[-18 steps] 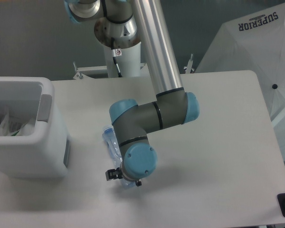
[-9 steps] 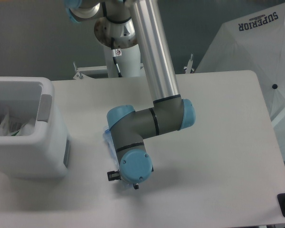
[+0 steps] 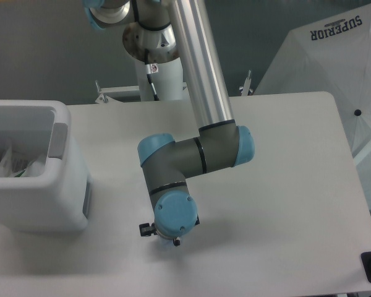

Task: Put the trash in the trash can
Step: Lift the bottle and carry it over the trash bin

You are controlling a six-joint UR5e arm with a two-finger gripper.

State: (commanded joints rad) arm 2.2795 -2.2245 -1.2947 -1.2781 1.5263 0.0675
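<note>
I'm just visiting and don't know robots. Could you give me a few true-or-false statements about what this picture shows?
1. The plastic bag lies inside the trash can. True.
2. The trash can stands on the right side of the table. False: it stands at the left edge.
3. The arm's wrist is low over the table. True.
4. The pincer is plainly visible, wide open. False: the wrist hides it.

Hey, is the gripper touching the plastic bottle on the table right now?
Cannot tell. In the camera view the arm's wrist covers both the gripper and the bottle, so neither contact nor a gap shows.
</note>
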